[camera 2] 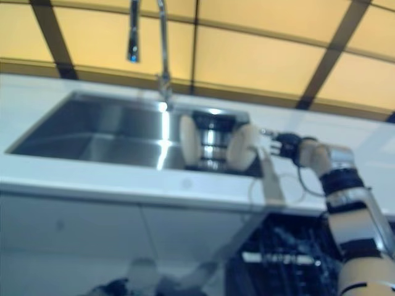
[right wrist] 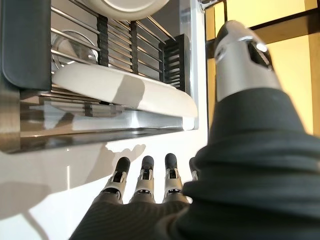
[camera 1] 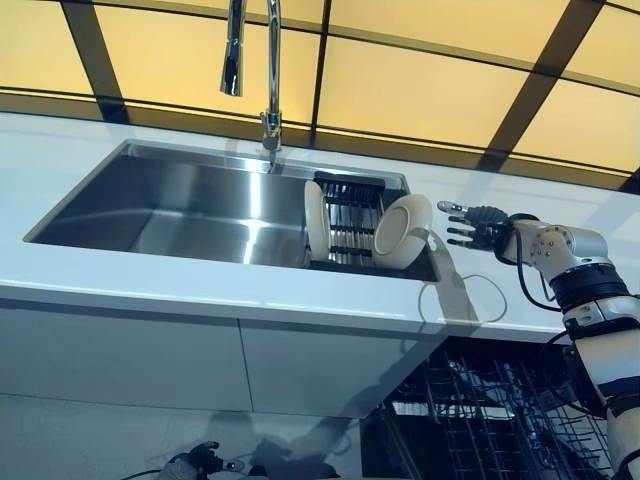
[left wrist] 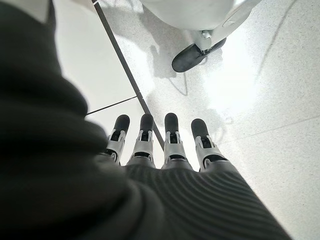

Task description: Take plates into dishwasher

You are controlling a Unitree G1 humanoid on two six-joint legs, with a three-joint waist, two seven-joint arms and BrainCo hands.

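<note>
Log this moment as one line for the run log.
right hand: open, beside right plate, not touching | left hand: open, idle, down by floor | two plates upright in sink rack | dishwasher rack: out, below counter

sink [camera 1: 180,205]: brushed silver steel, bright glare streaks
faucet [camera 1: 270,70]: polished chrome
plates [camera 1: 403,230]: plain creamy white, no pattern
drying rack [camera 1: 345,215]: black frame with thin silver bars
countertop [camera 1: 120,290]: plain white
cabinet fronts [camera 1: 150,360]: pale grey-white
window wall [camera 1: 440,90]: amber-yellow panes, dark brown bars
right hand [camera 1: 470,225]: silver fingers, dark tips, dark ribbed cover
dishwasher rack [camera 1: 480,420]: dark wire grid
</note>
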